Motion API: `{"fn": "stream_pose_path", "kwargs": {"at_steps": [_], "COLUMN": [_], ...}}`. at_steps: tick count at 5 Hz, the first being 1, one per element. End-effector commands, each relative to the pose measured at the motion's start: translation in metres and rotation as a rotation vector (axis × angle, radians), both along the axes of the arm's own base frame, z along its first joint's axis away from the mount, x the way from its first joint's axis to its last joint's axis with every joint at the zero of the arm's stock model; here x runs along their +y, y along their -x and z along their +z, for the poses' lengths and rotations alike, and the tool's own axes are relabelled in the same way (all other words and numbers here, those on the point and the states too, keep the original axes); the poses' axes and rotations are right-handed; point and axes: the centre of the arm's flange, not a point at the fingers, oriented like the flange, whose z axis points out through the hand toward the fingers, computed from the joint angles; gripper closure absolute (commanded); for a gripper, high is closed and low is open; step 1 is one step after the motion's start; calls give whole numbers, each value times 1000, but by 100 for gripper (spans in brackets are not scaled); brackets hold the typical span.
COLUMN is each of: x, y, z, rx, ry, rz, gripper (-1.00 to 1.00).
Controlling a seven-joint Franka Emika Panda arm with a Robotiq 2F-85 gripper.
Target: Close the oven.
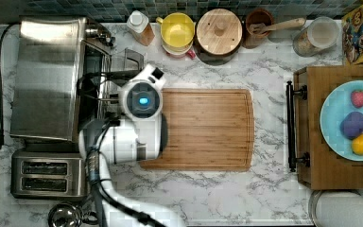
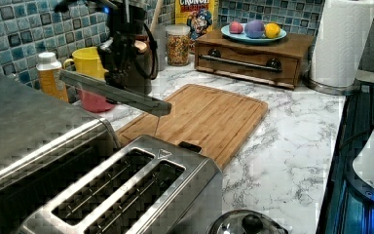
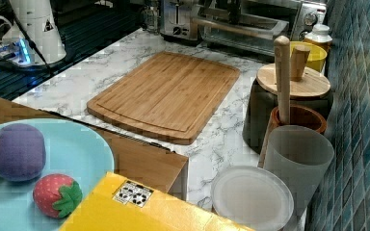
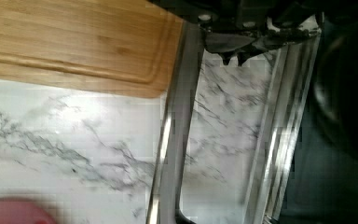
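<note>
Oven door hung partly open at the top view's left, gripper above its handle; jaws almost closed.

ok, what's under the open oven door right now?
Through the oven door glass: bare marble counter. The cutting board ends beside the handle. The gripper covers the door's far end.
</note>
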Motion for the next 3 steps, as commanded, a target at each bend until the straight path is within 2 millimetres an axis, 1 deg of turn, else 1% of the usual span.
{"fn": "stream_pose_path", "kwargs": {"at_steps": [1, 2, 3], "x": [172, 193, 229], "y": [27, 37, 49], "z": [164, 193, 220], "rx": [-275, -329, -333], "ry": [121, 187, 234], "rz": [0, -42, -70], "gripper": [100, 100, 100]}}
